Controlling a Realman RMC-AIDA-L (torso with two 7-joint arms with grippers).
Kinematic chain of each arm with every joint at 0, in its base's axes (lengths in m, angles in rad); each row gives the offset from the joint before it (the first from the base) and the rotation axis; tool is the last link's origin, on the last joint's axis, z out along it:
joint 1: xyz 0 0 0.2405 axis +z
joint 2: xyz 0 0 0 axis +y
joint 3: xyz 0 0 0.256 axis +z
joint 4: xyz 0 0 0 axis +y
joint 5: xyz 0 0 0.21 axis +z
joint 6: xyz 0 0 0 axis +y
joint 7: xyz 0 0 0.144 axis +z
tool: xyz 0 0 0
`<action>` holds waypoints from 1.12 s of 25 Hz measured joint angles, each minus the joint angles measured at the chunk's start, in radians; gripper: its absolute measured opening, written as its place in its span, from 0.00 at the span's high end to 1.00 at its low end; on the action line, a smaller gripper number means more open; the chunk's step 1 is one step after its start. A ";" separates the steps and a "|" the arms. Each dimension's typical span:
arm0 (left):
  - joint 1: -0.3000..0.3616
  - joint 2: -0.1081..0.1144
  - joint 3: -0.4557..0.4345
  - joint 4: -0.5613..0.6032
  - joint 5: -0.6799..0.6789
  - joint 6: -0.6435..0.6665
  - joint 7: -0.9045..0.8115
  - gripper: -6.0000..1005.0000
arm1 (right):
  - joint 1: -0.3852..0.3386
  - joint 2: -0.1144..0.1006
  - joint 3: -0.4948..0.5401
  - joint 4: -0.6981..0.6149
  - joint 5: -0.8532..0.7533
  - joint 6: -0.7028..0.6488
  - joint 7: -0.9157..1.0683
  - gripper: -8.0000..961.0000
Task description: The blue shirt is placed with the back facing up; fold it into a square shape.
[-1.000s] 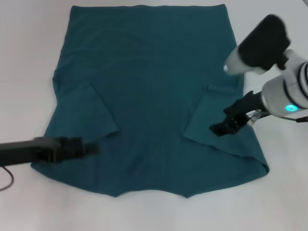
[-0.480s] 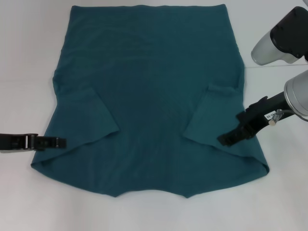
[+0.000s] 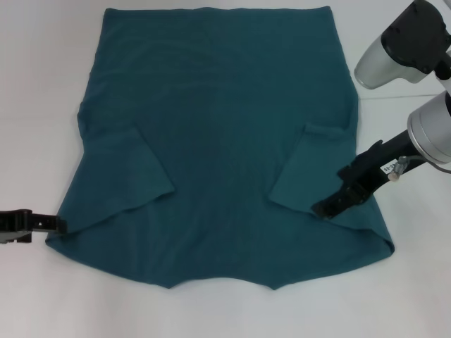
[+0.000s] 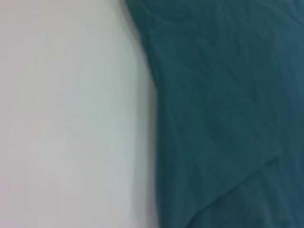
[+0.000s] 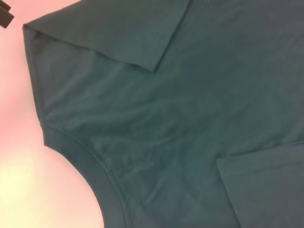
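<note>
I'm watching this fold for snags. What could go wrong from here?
1. The right gripper hovers well above the folded-in right sleeve; coming down there could drag that flap open.
2. The left gripper is at the blue shirt's near left corner, off the folded left sleeve; a shallow pinch there might lift one layer and skew the fold.

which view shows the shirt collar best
The right wrist view: the collar curves clearly along the shirt edge. The head view shows only a shallow notch at the near edge; the left wrist view shows none of it.
</note>
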 joint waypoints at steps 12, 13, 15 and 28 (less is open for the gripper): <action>-0.017 -0.004 0.014 -0.076 0.025 -0.076 -0.024 0.24 | 0.012 0.000 -0.006 0.018 -0.001 0.004 -0.007 0.04; -0.020 -0.003 0.014 -0.085 0.025 -0.084 -0.024 0.24 | 0.012 0.000 -0.006 0.019 -0.001 0.004 -0.007 0.04; -0.024 -0.002 0.015 -0.100 0.026 -0.098 -0.024 0.25 | 0.013 0.000 -0.006 0.019 -0.001 0.002 -0.007 0.04; -0.046 -0.004 0.041 -0.157 0.081 -0.184 -0.034 0.27 | 0.019 0.002 -0.017 0.024 -0.001 0.006 -0.007 0.04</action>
